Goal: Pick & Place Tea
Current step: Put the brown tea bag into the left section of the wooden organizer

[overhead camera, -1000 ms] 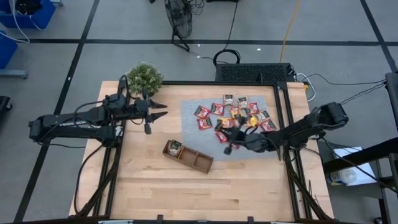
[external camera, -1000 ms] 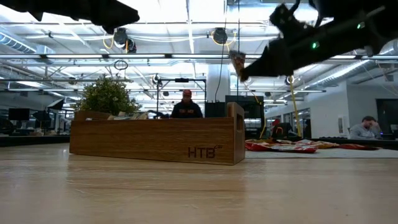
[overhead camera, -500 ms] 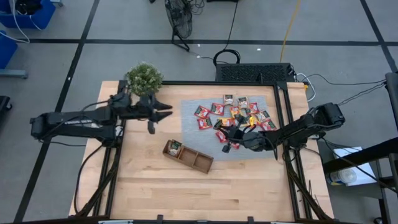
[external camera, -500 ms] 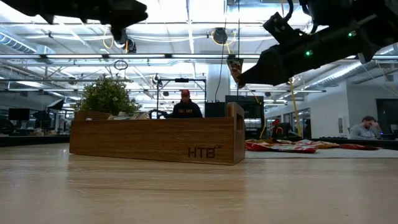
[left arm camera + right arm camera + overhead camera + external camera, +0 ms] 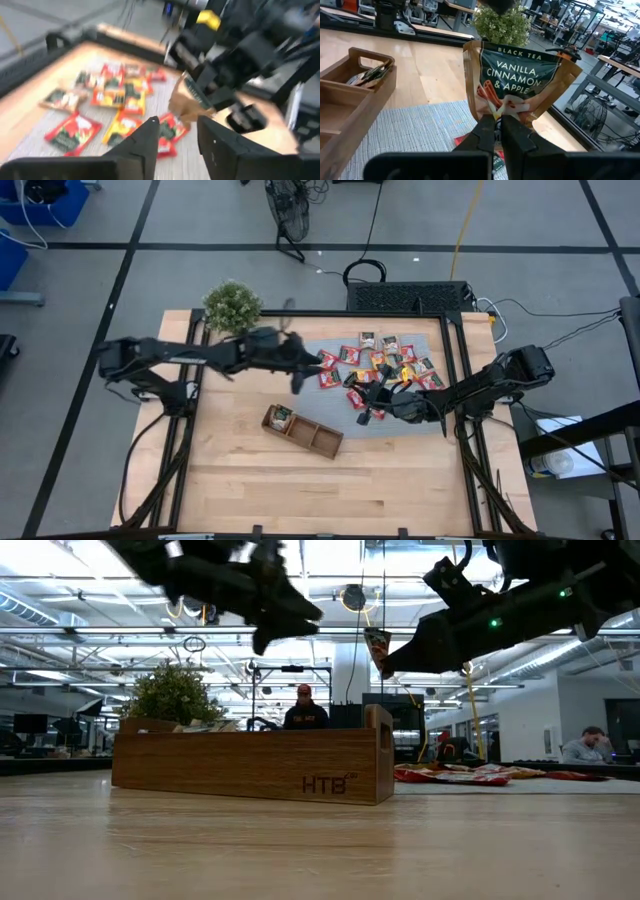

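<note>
The left gripper (image 5: 300, 370) has swung over the mat, part-open, empty; the right gripper (image 5: 498, 131) pinches a tea sachet (image 5: 517, 82).

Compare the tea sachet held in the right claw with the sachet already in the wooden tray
The tan and green sachet is pinched in the shut right claw, hanging upright above the grey mat; the dark sachet lies tilted in an end compartment of the brown wooden tray. The held one's label reads clearly; the tray one's cannot be read. Both are small flat packets.
</note>
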Controlling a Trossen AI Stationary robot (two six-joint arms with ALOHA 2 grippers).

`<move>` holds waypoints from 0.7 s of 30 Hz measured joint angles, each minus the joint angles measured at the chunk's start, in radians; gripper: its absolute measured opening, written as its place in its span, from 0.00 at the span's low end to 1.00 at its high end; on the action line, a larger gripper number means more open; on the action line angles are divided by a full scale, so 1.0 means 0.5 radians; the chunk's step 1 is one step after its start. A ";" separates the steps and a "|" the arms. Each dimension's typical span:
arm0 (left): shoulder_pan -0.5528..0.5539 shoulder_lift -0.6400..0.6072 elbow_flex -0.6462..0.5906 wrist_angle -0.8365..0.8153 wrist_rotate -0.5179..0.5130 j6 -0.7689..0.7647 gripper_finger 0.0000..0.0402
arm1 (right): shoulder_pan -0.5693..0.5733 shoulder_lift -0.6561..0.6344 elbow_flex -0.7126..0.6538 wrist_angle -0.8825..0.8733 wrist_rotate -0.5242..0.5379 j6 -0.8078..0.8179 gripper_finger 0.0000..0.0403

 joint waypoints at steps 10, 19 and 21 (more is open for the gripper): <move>-0.089 0.468 0.738 -0.683 -0.132 0.117 0.51 | 0.000 0.000 0.000 -0.001 0.000 0.024 0.02; -0.194 0.629 0.877 -0.686 -0.249 0.254 0.45 | 0.000 -0.002 0.000 -0.047 0.007 0.031 0.02; -0.211 0.624 0.877 -0.685 -0.245 0.254 0.45 | 0.001 -0.002 0.000 -0.069 0.005 0.031 0.02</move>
